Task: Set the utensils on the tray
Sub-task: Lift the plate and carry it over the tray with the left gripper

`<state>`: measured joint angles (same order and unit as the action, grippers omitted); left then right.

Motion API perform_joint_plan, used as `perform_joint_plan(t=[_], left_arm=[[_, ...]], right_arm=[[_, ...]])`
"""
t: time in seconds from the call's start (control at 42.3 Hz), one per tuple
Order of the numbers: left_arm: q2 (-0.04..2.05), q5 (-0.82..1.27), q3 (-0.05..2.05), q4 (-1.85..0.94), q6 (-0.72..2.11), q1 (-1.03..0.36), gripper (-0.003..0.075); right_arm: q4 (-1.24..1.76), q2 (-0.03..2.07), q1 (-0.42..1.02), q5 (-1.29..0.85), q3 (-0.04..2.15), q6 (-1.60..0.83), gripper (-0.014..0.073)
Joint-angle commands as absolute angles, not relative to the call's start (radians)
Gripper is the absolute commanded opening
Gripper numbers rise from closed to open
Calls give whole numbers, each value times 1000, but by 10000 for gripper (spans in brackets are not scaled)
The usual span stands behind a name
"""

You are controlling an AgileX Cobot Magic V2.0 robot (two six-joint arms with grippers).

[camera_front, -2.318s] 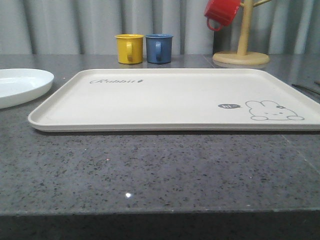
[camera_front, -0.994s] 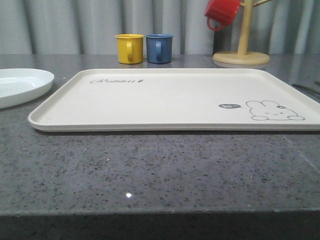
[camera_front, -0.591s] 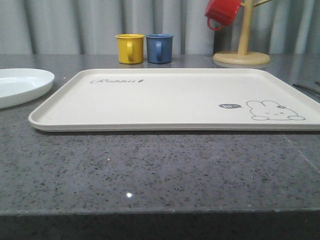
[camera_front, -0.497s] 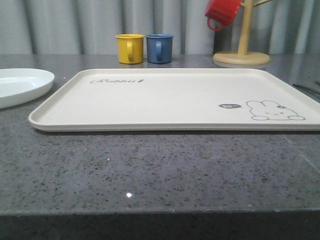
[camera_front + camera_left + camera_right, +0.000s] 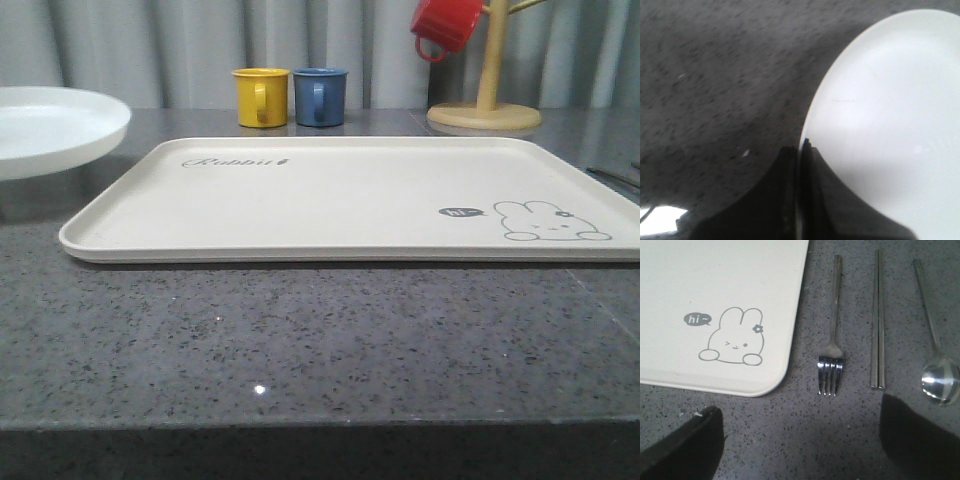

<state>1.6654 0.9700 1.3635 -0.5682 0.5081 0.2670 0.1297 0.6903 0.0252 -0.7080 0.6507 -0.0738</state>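
Biggest worry here is the plate [image 5: 55,125]: it's a round, shallow, glossy white thing and the left gripper [image 5: 801,150] has it pinched only at the rim, jaws closed tight on that thin edge, so in the front view it hangs at the left, clear of the counter [image 5: 300,340]. A smooth glazed rim held at one point like that could swivel or slide out if the arm swings fast, and its low edge could clip the tray's raised lip on the way over. The counter is dark speckled stone, polished and hard, so a drop wouldn't be gentle. The tray [image 5: 350,195] is a big cream plastic rectangle with rounded corners, matte, bare so far, rabbit print at its near right. Just right of it on the counter lie the fork [image 5: 832,350], the flat chopsticks [image 5: 878,320] and the long-handled spoon [image 5: 936,360], all thin shiny metal lying flush, which I'd guess will be fiddly to pick up. The right gripper [image 5: 800,440] hovers over them with jaws spread wide, holding nothing. Far back sit a yellow mug [image 5: 260,96], a blue mug [image 5: 320,95] and a red mug [image 5: 445,25] on a wooden stand [image 5: 485,105].
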Motion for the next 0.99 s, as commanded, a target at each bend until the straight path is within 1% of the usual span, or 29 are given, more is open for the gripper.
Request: perform_joint_plan(t=[0.0,0.095,0.237,0.426,0.591,0.97], left_arm=[[1611,971,1422,-680,509,187,-20],[1611,954,1428,-738,509,102,-20],[1617,919,1428,-725,509,-28,-20],[1649,874,1428,-708,509,-142,-20],[1690,878,1428,-708,509,-176,-20],[1736,899,1428,-708,509,-176,-20]], right_arm=[[131,694,25,-646,678,-82,655],[131,694,25,-648,678,-82,655],[131,694,25,-648,678,-82,655],[131,694,25,-648,678,-82,655],[131,694,25,-648,678,-82,655],[131,694,25,-648,678,-82,655]])
